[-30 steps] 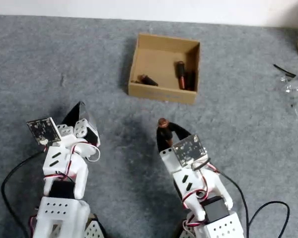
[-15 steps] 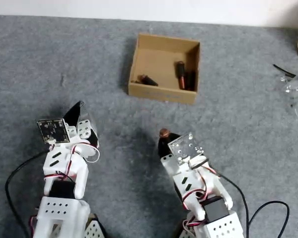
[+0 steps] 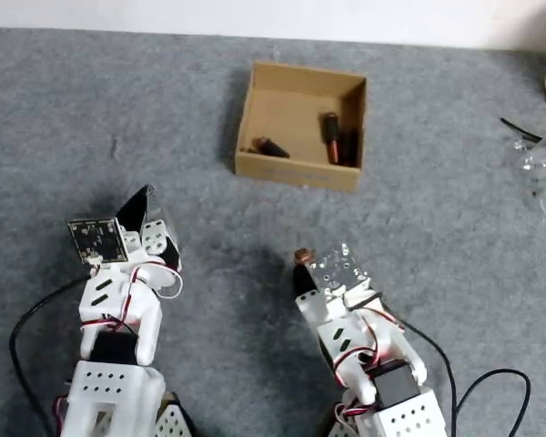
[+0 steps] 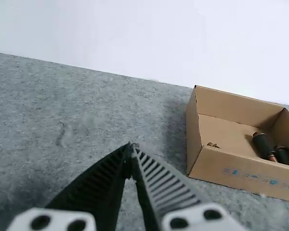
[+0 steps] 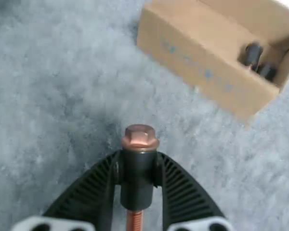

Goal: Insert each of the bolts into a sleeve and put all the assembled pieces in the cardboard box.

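Bolt (image 5: 140, 137) is seated in its black sleeve (image 5: 136, 180), pinched by the right arm's (image 3: 346, 314) jaws above the grey desk (image 3: 209, 300), near the cardboard box (image 3: 296, 173) but outside it. Left arm (image 3: 118, 296) sits off to the side, jaws pressed together.

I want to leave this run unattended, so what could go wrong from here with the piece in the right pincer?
1. The right pincer grips only the black sleeve; the copper bolt pokes out at both ends and might slide free if tilted.
2. The cardboard box lies apart from it; a low carry could strike its near wall.
3. Inside lie assembled pieces; a drop could land on them and bounce out.
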